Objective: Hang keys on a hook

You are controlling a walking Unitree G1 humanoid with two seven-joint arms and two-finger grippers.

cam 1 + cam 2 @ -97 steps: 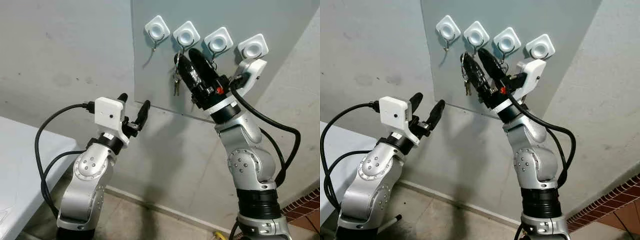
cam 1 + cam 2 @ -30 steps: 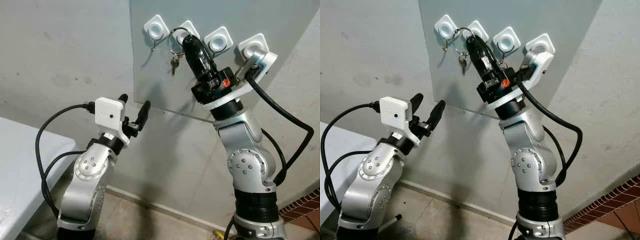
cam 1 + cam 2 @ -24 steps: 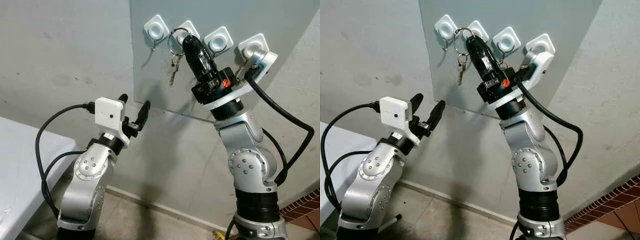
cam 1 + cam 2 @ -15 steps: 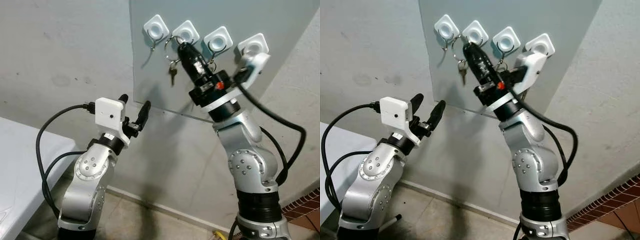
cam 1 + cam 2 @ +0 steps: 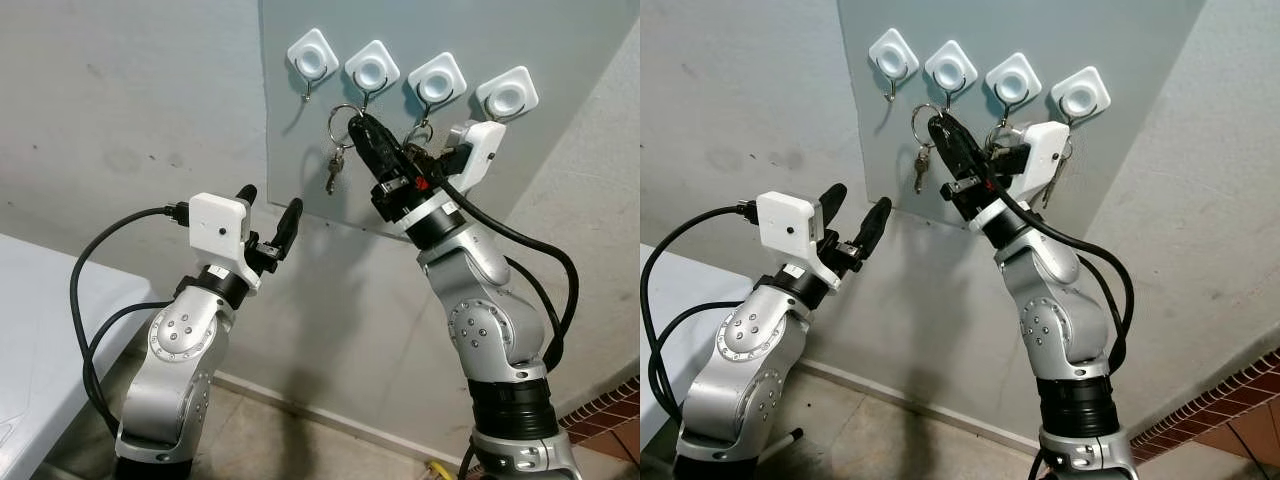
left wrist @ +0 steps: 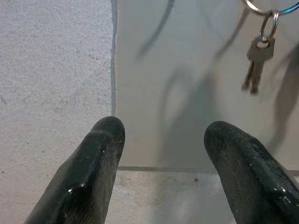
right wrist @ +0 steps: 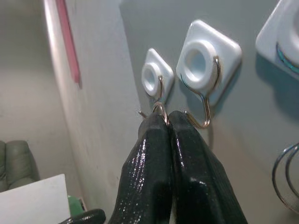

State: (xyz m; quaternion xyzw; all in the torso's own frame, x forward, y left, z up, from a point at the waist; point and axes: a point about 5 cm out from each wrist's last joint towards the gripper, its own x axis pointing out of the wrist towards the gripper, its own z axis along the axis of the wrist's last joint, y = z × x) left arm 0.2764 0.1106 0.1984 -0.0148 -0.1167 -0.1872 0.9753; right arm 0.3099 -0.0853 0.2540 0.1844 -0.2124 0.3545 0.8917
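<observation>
- The right gripper (image 5: 360,123) has its jaws pressed together on the key ring (image 5: 340,119), the thin metal loop pinched at the very tips; in the right wrist view a sliver of that ring shows just past the closed fingertips (image 7: 161,128).
- Hanging straight below the jaws from the ring are the keys (image 5: 332,172), swinging free and apart from the grey board (image 5: 560,40) behind them.
- Just above the jaws sits the second hook (image 5: 371,68) of four white square hooks; its wire prong is empty, and the ring is below it, not on it.
- Half a second ago the jaws were up against that hook; now they have dropped lower and pulled slightly away, with the ring still clamped. My reading is that the pass did not catch the prong, so the keys are not yet hung and the ring must be raised and brought over the prong tip again.
- To the robot's right of the jaws, the third hook (image 5: 436,80) already carries another ring, close enough to tangle with.
- Well below and to the robot's left, the left gripper (image 5: 268,215) waits idle with its jaws apart, pointing at the board's lower edge.
- Farther left lies the corner of a white desk (image 5: 30,330).
</observation>
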